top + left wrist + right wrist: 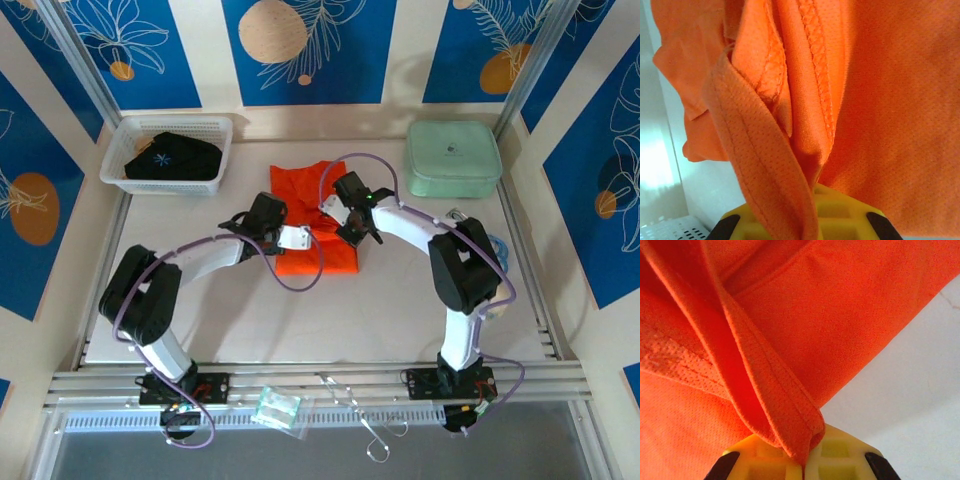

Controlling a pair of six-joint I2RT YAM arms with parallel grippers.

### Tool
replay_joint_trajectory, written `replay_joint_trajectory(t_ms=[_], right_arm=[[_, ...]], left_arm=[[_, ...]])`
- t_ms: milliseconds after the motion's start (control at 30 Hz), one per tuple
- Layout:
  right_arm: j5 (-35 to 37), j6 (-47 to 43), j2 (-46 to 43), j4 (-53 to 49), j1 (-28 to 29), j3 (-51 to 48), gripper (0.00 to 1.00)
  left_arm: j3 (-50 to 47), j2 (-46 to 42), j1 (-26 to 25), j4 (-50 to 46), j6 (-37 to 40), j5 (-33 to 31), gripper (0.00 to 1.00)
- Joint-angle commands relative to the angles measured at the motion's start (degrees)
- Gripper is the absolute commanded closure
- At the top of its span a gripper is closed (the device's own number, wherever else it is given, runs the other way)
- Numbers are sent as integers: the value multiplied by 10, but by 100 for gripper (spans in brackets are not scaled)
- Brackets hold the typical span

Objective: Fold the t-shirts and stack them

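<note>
A bright orange t-shirt (pixel 318 190) lies partly folded in the middle of the table, and both grippers hold it from opposite sides. My left gripper (pixel 297 238) is shut on its near-left edge; in the left wrist view a stitched hem of the orange t-shirt (pixel 760 150) runs down between the yellow fingers (pixel 840 212) of that gripper (pixel 815 212). My right gripper (pixel 333 210) is shut on the shirt's right edge; a folded hem of the orange t-shirt (pixel 775 390) is pinched in that gripper (pixel 807 457). A black t-shirt (pixel 172 158) with a light-blue mark lies in the basket.
The white mesh basket (pixel 215 126) stands at the back left, and its corner (pixel 670 231) also appears in the left wrist view. A mint-green case (pixel 453 158) sits at the back right. A small clear bag (pixel 277 408) and thin wires (pixel 372 432) lie on the front rail.
</note>
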Motion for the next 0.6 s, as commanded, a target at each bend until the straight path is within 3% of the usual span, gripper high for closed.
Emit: replay_joint_trajectory(t_ms=[0,33,100,133,200,333,567], right_arm=[[17,44,17,22,-8,19,99],[17,50,20,30,-9,18,93],[12,59,26,47,-9,19,75],[10,60,28,56,-9,17,69],[4,63,25,79,-11,13,59],[-12,62,10,100,-17,20,48],[-33,54,-55,104,-31,29,46]], left_arm=[[-8,24,7,63,12,-24,100],[-7,29,8,71,11,-29,96],[-6,39,9,88,9,-40,79],[-8,42,9,102,6,-46,75],[-17,45,11,152,2,-68,57],[-28,42,13,251,4,-115,39],[-20,12,14,379,9,-199,17]])
